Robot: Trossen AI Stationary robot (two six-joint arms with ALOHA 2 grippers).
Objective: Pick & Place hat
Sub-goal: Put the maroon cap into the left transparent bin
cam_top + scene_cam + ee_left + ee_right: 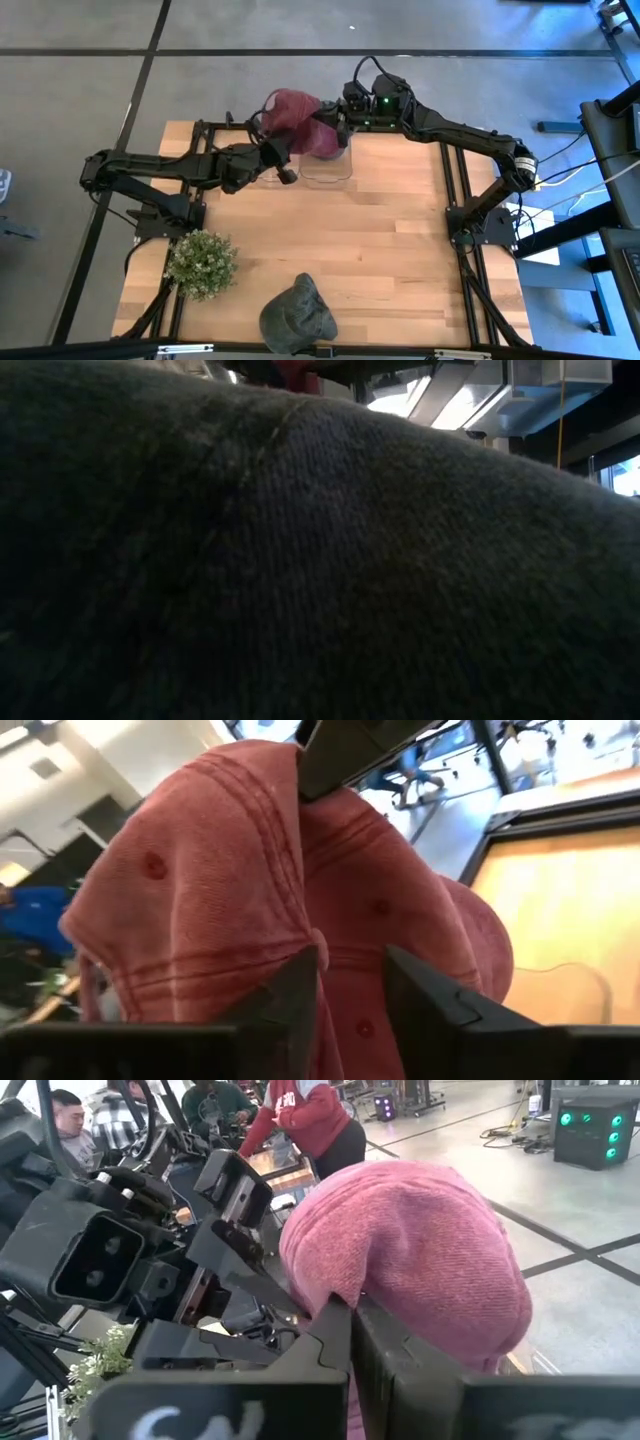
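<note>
A dark red hat (293,115) is held up over the table's far edge, between both grippers. In the left wrist view the red hat (230,890) fills the picture. My left gripper (281,165) reaches it from the table's left, and my right gripper (335,125) from the right; only the right is shut on it. A second hat, grey (298,315), lies flat at the table's near edge. Its knit cloth (320,560) blocks almost the whole low view. My left gripper (350,1000) has its two fingers apart at the red hat's lower part (350,960), coming slanting from the table's left. The hat stands up above its fingers, clear of the table. My right gripper (352,1320) pinches the red hat's lower edge (335,1295) between nearly closed fingers, coming from the table's right. The crown (420,1250) bulges above the fingers, lifted clear.
A clear plastic container (327,166) stands on the table just below the red hat. A small potted plant (202,262) sits near the table's left near corner. Bare wood (390,250) lies between. People (300,1120) show in the room beyond.
</note>
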